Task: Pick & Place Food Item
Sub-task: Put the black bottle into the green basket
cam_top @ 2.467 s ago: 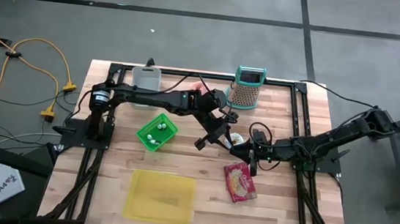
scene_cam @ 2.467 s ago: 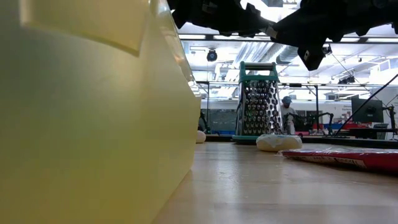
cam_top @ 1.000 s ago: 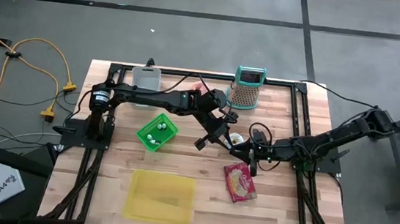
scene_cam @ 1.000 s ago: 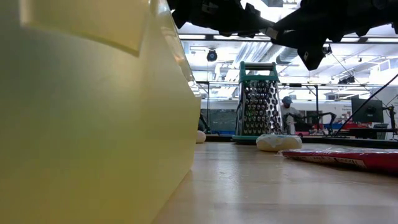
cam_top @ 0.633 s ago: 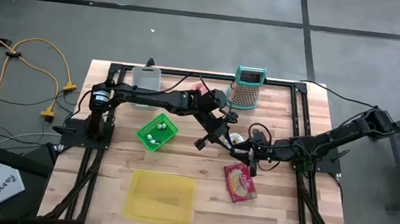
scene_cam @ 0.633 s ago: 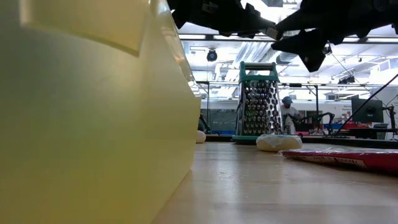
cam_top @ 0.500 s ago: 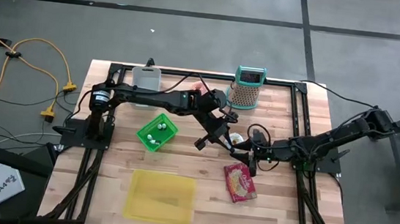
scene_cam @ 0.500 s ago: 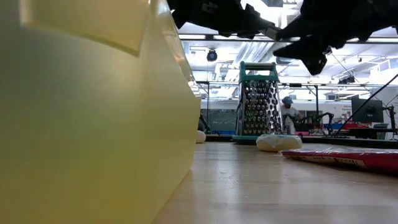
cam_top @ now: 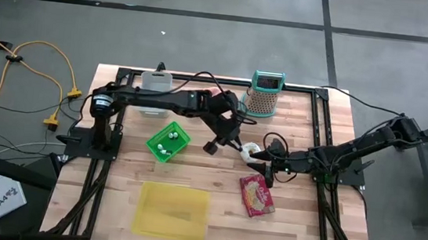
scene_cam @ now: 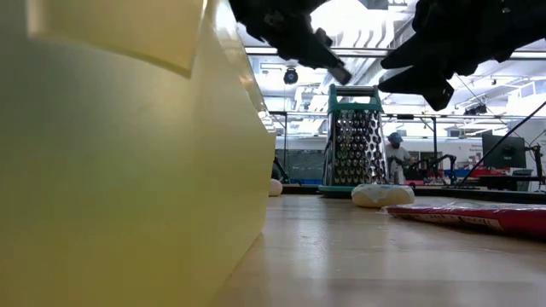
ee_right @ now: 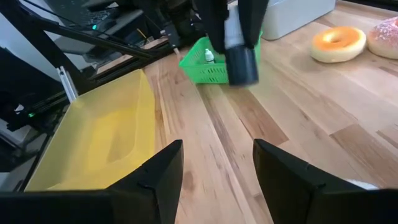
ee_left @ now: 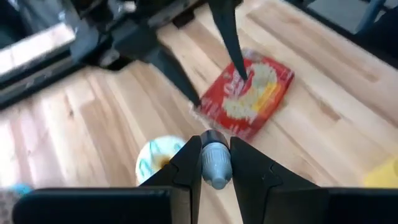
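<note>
My left gripper hangs over the table's middle, shut on a small grey-blue cylinder, also seen in the right wrist view. My right gripper stands open a little to its right, fingers spread with nothing between them. Between and below the two grippers a round white-and-teal donut lies on the wood. A red food packet lies flat nearer the front edge. My left gripper pinches the cylinder's sides between its two fingers. The fingers slant down toward the table's right side. The cylinder's lower end sticks out past the fingertips. It is lifted clear of the table.
A green basket stands left of centre and a yellow bin at the front. At the back are a metal grater and a white container. An orange donut and a pink one lie near them.
My right gripper has opened its fingers where the two grippers met. My left gripper, still shut on the cylinder, has drawn away from it toward the table's left and far edges, rolling its wrist. The white donut between them now shows more fully.
</note>
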`<state>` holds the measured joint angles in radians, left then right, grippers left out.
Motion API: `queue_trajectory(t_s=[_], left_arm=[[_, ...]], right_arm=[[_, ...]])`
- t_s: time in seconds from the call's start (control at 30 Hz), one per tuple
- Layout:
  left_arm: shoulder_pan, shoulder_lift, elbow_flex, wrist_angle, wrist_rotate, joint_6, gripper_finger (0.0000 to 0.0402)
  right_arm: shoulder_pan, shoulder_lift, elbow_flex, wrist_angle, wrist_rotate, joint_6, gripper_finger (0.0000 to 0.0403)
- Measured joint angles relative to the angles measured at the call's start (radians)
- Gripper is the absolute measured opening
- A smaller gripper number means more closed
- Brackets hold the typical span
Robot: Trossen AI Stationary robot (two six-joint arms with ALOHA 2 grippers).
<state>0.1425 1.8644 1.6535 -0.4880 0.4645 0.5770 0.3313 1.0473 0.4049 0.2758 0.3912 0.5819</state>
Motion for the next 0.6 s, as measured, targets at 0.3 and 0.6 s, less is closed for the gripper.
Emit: queue_trajectory(t_s=[0.3,0.6], left_arm=[[0.003,-0.025,0.000,-0.169,-0.028,-0.055,0.0062],[0.010,-0.025,0.000,-0.268,-0.075,-0.143,0.0062]], right_arm=[[0.000,0.000,0.000,-0.004,-0.001,0.000,0.0181],[0.000,0.000,0.000,-0.048,-0.002,0.000,0.0180]])
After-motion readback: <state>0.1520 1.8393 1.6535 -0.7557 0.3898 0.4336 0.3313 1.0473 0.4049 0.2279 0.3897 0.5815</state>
